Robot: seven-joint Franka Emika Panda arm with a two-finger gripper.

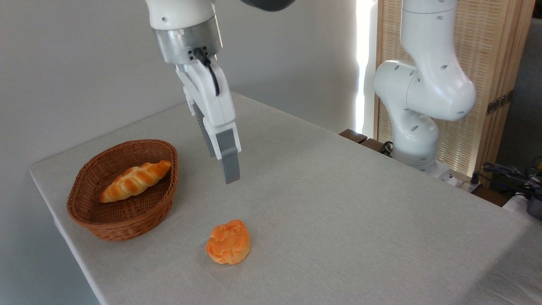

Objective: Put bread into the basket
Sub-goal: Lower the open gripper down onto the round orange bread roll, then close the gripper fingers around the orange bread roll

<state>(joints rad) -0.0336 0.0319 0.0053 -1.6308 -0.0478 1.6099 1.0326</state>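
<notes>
Nearest the camera, the bread (228, 242) sits on the worktop (338, 212), a small orange bun with a knotted, flower-like top and a slightly paler lower part. It rests alone on the pale grey cloth surface, close to the near edge and a little left of centre.

To its left and somewhat farther back stands the basket (123, 216), an oval of brown woven wicker with sloping sides, close to the worktop's left edge. The bread lies outside it, near its right side but clearly apart from the rim. Inside the basket a long golden twisted loaf (135, 180) lies at a slant, its right end propped up against the far right wall and its left end lower on the basket floor.

Above the worktop, the claw (224, 163) hangs in the air between basket and bread, higher than both and touching neither. It tilts so that its grey fingers (230, 163) point down and slightly right, toward the stretch of cloth just beyond the bread. From this side the fingers overlap each other, so I cannot tell whether the claw is spread or pressed together; nothing is held in it. A black cable (211, 74) runs down from the silver wrist ring (188, 40) along the white claw body.

At far right the arm's white base (417, 127) rises from the worktop's far edge, in front of a wooden slatted screen (487, 63).
</notes>
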